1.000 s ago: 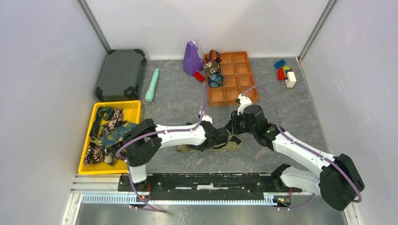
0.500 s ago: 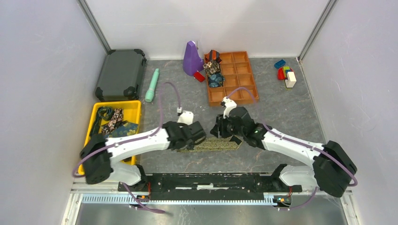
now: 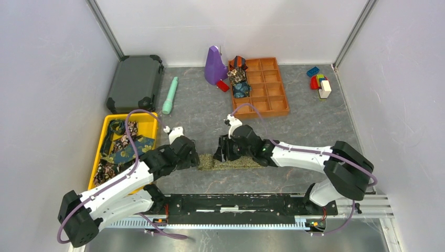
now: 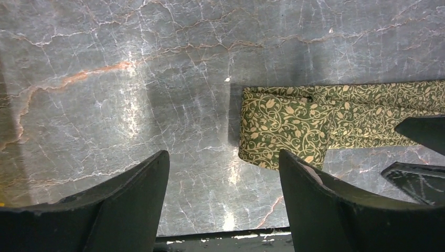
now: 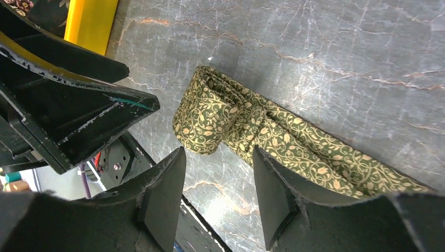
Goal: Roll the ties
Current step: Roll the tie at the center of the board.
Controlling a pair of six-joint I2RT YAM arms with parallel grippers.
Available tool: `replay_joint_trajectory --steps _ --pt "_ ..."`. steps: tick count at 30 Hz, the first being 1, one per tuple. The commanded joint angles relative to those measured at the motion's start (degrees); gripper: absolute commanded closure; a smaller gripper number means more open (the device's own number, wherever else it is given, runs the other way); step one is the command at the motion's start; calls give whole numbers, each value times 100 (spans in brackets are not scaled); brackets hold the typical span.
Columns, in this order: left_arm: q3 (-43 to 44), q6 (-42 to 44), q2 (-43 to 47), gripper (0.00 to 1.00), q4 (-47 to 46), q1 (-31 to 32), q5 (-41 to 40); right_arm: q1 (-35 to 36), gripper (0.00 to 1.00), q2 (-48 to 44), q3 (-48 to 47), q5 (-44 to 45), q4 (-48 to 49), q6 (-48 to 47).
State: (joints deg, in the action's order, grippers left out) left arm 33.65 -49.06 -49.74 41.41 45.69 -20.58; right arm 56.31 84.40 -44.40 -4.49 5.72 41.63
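**A:** Where is the olive-gold tie found?

**B:** It is laid flat on the table, stretched between the two arms. Its doubled-over end is seen just ahead of the left gripper, off to one side, in front of one finger and not touching it. The same end is seen just beyond the fingertips of the right gripper, with the strip running away past one finger.

**A:** And how are the jaws set?

**B:** Both pairs are spread, and nothing is pinched by either. Only bare table is framed between the left fingers, and the tie is seen lying free beyond the right ones.

**A:** How is the fabric expected to behave?

**B:** It is judged light, soft and limp (probably a little slick, too), so no shape is likely to be kept unless it is held. A started turn could be lost by springing open.

**A:** Where should it be taken?

**B:** At the doubled end, across the full width, so that every layer is caught together. The loose strip is better pinned down further along.
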Motion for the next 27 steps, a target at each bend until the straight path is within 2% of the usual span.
replay_joint_trajectory --steps 1,11,27 --pt "-169 239 102 18 -494 -137 293 142 42 281 -356 -7 281 327" --pt "-363 289 19 20 -770 -192 426 335 42 787 -619 8 377 484" --pt "-607 335 -307 22 -1321 -192 718 363 51 1216 -719 75 400 465"
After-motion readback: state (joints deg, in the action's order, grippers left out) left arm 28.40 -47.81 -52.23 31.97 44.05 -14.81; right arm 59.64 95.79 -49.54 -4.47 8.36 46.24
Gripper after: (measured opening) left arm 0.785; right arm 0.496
